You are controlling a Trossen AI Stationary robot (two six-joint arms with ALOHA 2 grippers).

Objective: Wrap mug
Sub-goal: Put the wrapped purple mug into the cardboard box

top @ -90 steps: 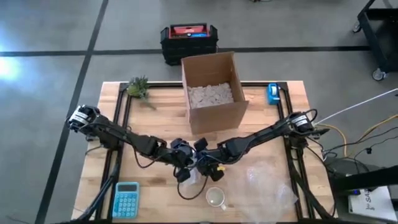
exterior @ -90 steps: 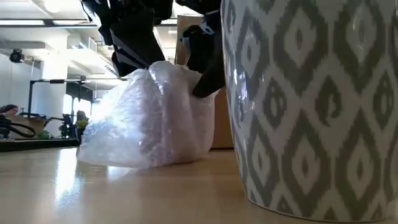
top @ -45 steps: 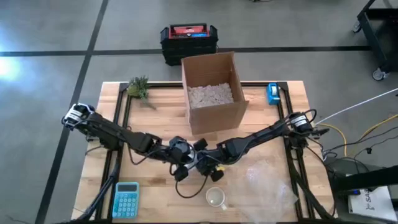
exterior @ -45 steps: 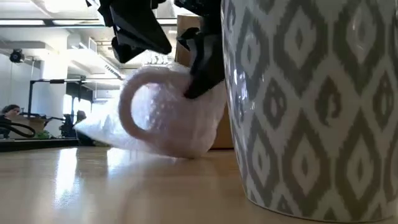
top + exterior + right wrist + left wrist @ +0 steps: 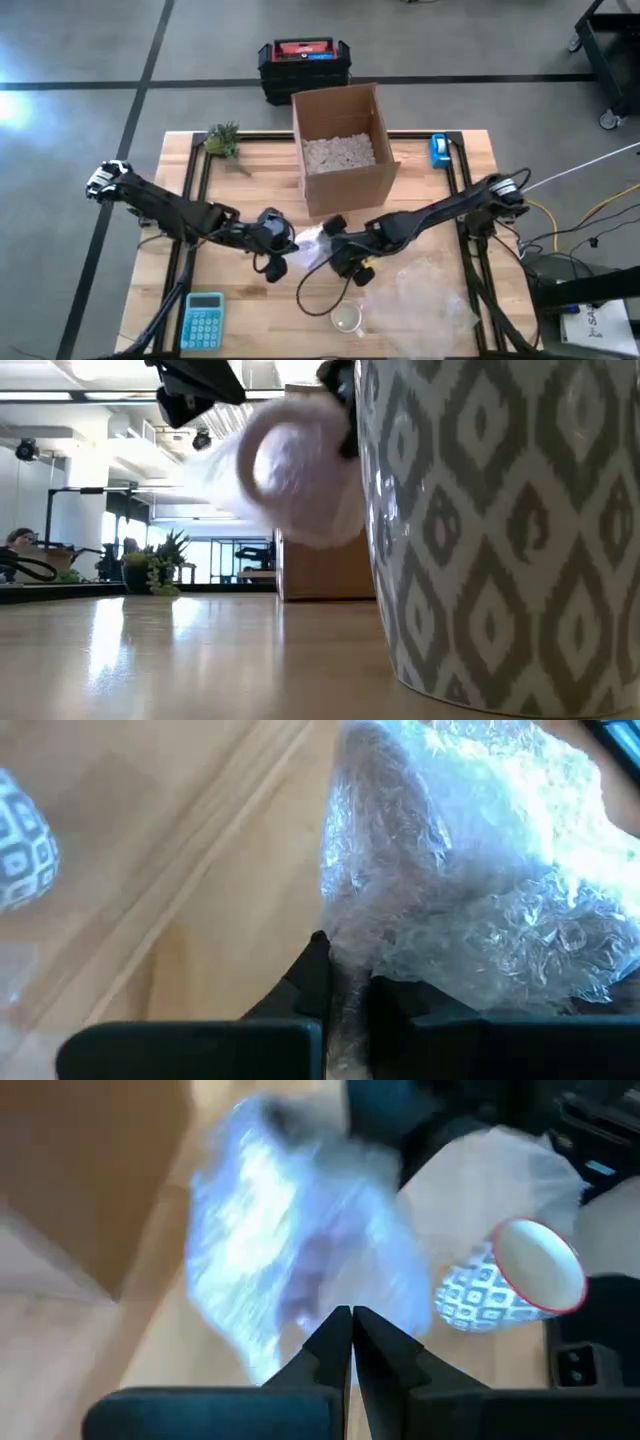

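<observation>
Bubble wrap, a clear crinkly bundle (image 5: 312,241), hangs above the wooden table (image 5: 250,180), pinched by the right gripper. Left gripper (image 5: 283,243) has fingers pressed together clear of the wrap. Right gripper (image 5: 333,250) is clamped on one side. White mug with grey diamond pattern (image 5: 347,318) stands nearby, unwrapped.

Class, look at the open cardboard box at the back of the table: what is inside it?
The cardboard box holds a layer of pale packing filler across its bottom. Anything beneath that filler is covered and cannot be seen. No mug shows inside it.
</observation>
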